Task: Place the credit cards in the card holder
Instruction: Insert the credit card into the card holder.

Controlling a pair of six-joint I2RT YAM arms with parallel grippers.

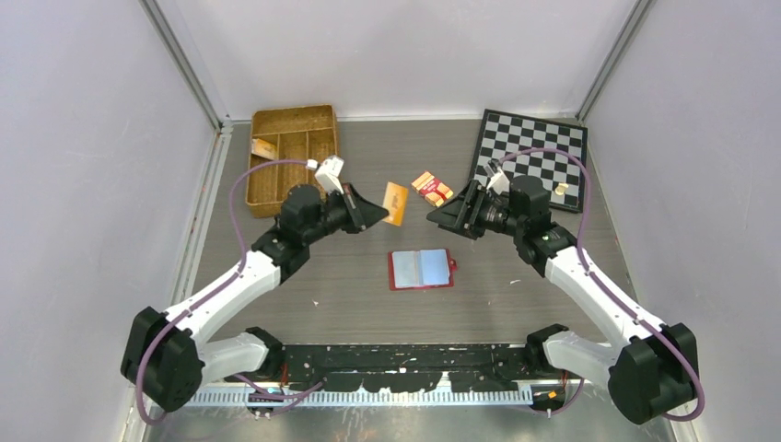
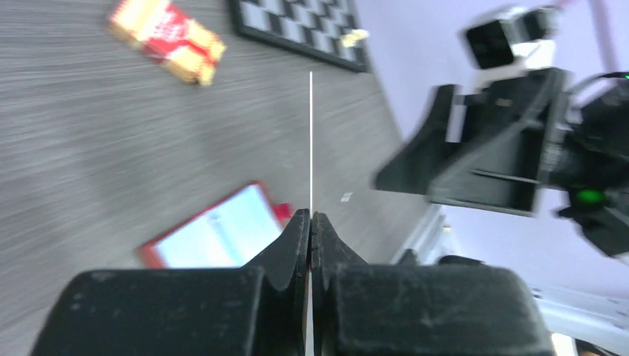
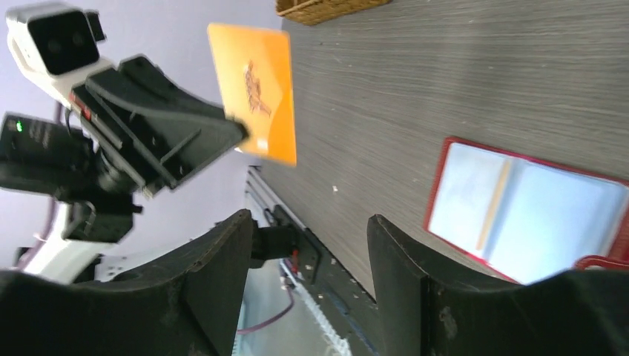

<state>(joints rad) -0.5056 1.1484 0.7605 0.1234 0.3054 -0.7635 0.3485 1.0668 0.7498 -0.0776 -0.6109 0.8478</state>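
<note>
The dark-red card holder (image 1: 422,269) lies open on the table, its bluish sleeves up; it also shows in the left wrist view (image 2: 211,237) and the right wrist view (image 3: 530,210). My left gripper (image 1: 379,212) is shut on an orange credit card (image 1: 395,203) and holds it in the air above and left of the holder. The card shows edge-on as a thin white line (image 2: 311,141) in the left wrist view, and flat (image 3: 256,89) in the right wrist view. My right gripper (image 1: 440,216) is open and empty, facing the left one.
An orange-and-red banded pack (image 1: 432,188) lies behind the grippers. A brown wicker tray (image 1: 291,157) stands at the back left. A chessboard (image 1: 532,157) with a small pale piece (image 1: 561,189) lies at the back right.
</note>
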